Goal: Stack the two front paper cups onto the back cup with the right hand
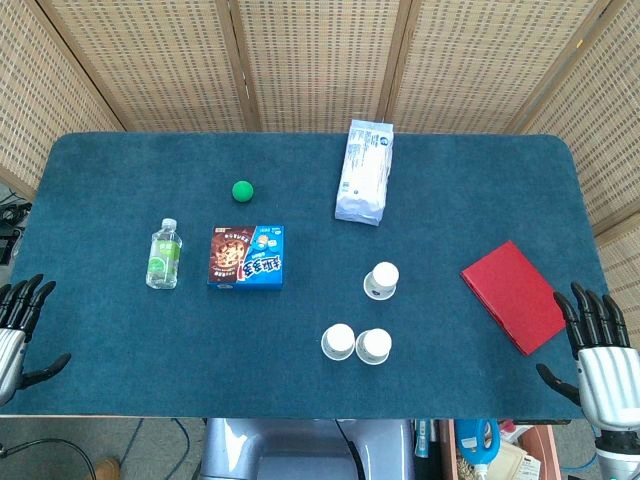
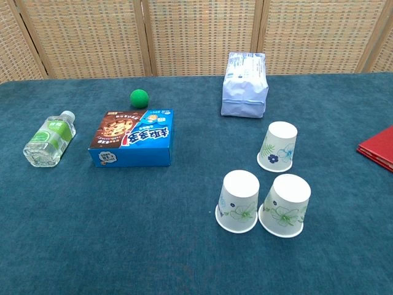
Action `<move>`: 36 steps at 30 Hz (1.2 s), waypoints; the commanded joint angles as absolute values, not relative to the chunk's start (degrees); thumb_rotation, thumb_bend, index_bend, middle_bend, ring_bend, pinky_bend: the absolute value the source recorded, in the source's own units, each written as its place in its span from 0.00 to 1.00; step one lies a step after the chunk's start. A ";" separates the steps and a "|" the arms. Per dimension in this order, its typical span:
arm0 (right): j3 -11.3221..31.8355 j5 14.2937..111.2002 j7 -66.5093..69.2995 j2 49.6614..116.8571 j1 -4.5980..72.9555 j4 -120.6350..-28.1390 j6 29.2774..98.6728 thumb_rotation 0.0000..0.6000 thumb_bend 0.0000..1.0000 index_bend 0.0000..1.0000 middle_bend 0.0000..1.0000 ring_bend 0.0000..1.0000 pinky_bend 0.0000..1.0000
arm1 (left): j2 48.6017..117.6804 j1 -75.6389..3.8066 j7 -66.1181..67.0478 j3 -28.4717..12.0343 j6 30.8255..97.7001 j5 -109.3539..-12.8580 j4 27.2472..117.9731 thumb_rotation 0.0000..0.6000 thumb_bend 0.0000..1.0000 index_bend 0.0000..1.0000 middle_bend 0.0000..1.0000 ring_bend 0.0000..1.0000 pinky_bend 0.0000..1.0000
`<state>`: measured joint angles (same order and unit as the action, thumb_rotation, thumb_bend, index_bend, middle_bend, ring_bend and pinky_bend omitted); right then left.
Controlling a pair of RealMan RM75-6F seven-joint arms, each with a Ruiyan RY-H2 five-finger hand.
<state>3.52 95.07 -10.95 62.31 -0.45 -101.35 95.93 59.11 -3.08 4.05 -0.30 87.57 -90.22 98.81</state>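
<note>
Left robot hand [image 1: 20,318] and right robot hand [image 1: 598,345] both rest empty, fingers spread and pointing forward, well apart.

Blue-covered table [image 1: 120,380]: cups [image 2: 276,146], box [image 2: 132,138], bottle [image 2: 49,138].

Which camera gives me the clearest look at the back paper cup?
Chest view: the back paper cup stands upside down, side and floral print visible. Head view shows only its top from above.

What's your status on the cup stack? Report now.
Left robot hand and right robot hand open at table edges, holding nothing. Front cups upside down, side by side; back cup unstacked. Path clear.
</note>
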 commanded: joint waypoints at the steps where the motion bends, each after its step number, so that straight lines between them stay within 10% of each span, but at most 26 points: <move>1: 3.50 95.14 -10.97 62.27 -0.45 -101.40 95.89 1.00 0.00 0.00 0.00 0.00 0.00 | 59.12 -3.12 4.04 -0.26 87.38 -90.09 98.75 1.00 0.19 0.00 0.00 0.00 0.00; 11: 2.76 96.44 -10.90 61.92 2.49 -102.01 90.29 1.00 0.00 0.00 0.00 0.00 0.00 | 58.87 -3.29 3.80 -0.72 87.26 -89.38 99.01 1.00 0.19 0.00 0.00 0.00 0.00; 20: 1.52 97.04 1.62 60.39 17.17 -103.07 65.82 1.00 0.00 0.03 0.04 0.00 0.00 | 59.48 -4.11 6.14 -1.39 85.58 -87.38 99.73 1.00 0.19 0.00 0.00 0.00 0.00; 36: 5.25 83.56 -7.53 73.03 27.05 -99.80 50.81 1.00 0.00 0.15 0.23 0.10 0.26 | 59.63 -5.29 6.09 -2.29 82.82 -84.02 99.29 1.00 0.20 0.00 0.00 0.00 0.00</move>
